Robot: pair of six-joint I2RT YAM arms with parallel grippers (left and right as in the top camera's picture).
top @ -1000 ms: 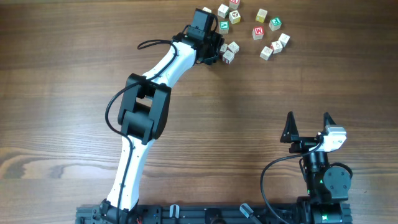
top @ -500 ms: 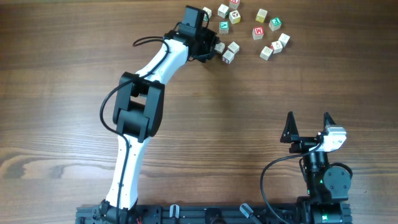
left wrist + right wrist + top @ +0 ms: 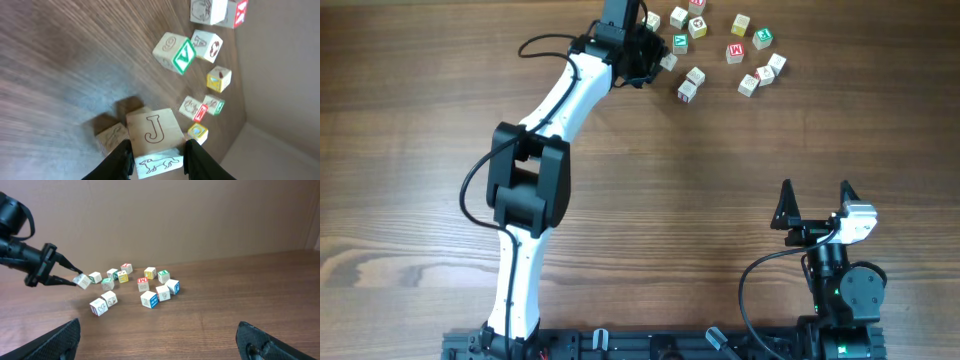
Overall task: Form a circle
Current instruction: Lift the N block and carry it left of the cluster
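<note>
overhead: left gripper (image 3: 660, 58) partly covers its clamped cube (image 3: 152, 129)

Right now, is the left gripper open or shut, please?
Shut: the left gripper clamps the J cube on both sides.

The left arm (image 3: 567, 92) has long white parts with fat black blocks at the bends; a thin black cable (image 3: 468, 195) loops out beside the biggest block; another black cable curls near the top end; the left gripper (image 3: 74, 278) is black, with two thin pointed fingers. The right arm (image 3: 842, 290) is short, round and black, with a tiny green light on it; a silver-white box (image 3: 858, 220) sits on top; the right gripper (image 3: 816, 203) has two black fingers like little horns; up close those fingers (image 3: 60, 339) look rough and grainy; a black wire (image 3: 748, 285) bends out from the bottom; both arms stand on a black bar (image 3: 620, 345).
</note>
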